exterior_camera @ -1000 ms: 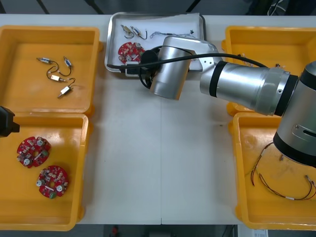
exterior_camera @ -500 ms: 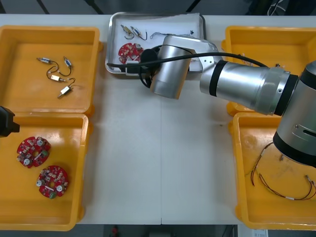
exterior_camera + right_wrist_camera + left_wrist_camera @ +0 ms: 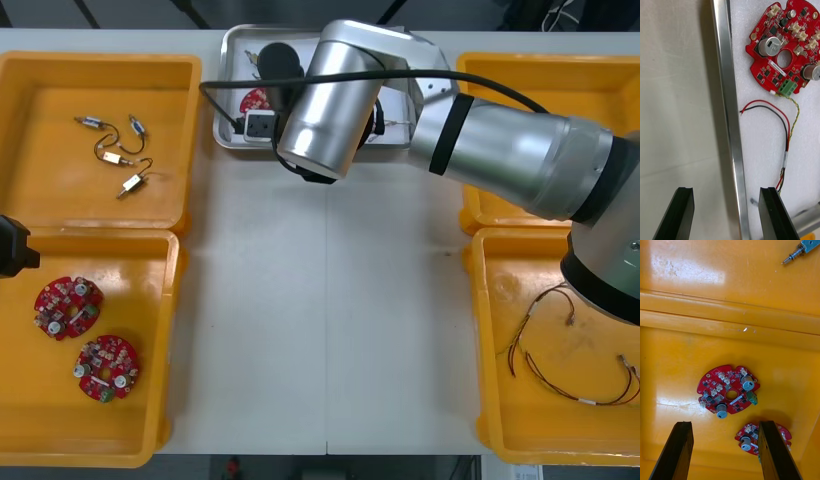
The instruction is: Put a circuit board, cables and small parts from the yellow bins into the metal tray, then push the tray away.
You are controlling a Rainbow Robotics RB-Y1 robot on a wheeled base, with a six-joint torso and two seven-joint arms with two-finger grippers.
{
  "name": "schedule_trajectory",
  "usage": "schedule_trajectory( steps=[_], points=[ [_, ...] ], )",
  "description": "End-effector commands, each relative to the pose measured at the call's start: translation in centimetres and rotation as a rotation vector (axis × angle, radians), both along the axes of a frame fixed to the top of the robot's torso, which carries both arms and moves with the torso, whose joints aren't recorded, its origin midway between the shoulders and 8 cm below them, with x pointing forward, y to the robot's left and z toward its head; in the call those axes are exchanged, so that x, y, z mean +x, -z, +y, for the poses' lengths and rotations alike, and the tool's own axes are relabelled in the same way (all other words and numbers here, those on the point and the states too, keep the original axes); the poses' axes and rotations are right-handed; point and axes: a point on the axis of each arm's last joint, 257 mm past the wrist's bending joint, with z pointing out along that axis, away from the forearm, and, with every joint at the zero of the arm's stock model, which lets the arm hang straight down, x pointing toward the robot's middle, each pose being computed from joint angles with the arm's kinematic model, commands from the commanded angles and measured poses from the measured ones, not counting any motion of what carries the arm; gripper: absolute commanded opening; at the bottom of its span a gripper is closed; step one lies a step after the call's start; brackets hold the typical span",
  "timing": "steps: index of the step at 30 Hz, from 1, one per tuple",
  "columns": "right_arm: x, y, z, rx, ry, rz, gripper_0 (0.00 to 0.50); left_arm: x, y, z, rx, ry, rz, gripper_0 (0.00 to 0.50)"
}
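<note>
Far across the table (image 3: 320,300), between the yellow bins (image 3: 100,58), the metal tray (image 3: 728,112) sits loaded: round red circuit board (image 3: 784,48) and red, black and yellow cable (image 3: 787,127) on white lining. Its shiny straight rim runs between the parted fingers of my right gripper (image 3: 726,191), one over table, one over lining; I judge the push falls to this arm. My left gripper (image 3: 724,423), likewise parted, hangs over a bin's spare boards (image 3: 728,392).
</note>
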Motion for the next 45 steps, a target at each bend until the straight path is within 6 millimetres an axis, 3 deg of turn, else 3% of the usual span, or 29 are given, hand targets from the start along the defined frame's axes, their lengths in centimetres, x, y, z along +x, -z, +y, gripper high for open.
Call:
schedule_trajectory(
  steps=[1, 10, 34, 45],
  points=[
    [-1.5, -4.1, -1.4, 0.124, 0.054, 0.037, 0.5, 0.8, -1.7, 0.0, 0.02, 0.021, -0.046, 0.5],
    [-5.4, -4.2, -6.9, 0.289, 0.281, 0.136, 0.5, 0.8, -1.7, 0.0, 0.02, 0.021, -0.046, 0.5],
    [-13.0, -6.1, -25.8, 0.649, 0.918, 0.272, 0.5, 0.8, -1.7, 0.0, 0.02, 0.021, -0.046, 0.5],
    [-16.4, -5.1, -33.3, 0.775, 1.129, 0.306, 0.5, 0.8, -1.7, 0.0, 0.02, 0.021, -0.046, 0.5]
  ],
)
